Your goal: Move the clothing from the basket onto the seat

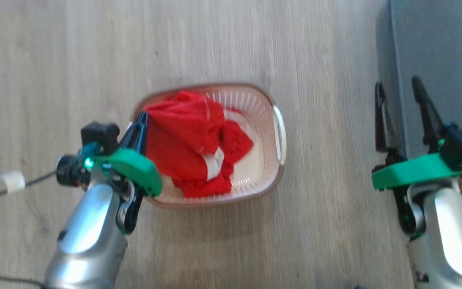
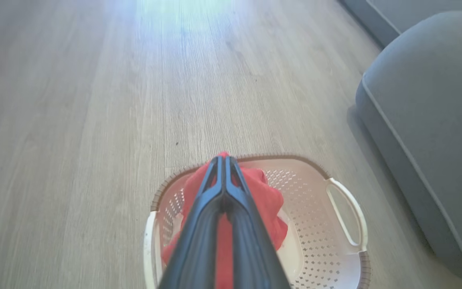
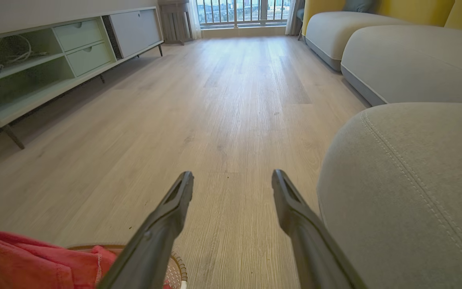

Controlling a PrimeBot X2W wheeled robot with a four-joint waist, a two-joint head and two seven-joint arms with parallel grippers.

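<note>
My left tool is pinched shut on a fold of the red clothing, which lies heaped in the basket on the floor. The basket's long axis runs left to right, with its white handle toward the grey seat. The grasp looks made, so next I should lift clear of the rim and carry right. My right tool hangs wide open and empty.

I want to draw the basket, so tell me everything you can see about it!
The basket is a cream plastic tub, rounded at the corners, with tiny holes in its walls, a brown woven-look rim and white side handles. It stands upright on the pale wooden floor, apart from the grey seat. Red clothing is heaped in it, pinched by the left gripper.
</note>
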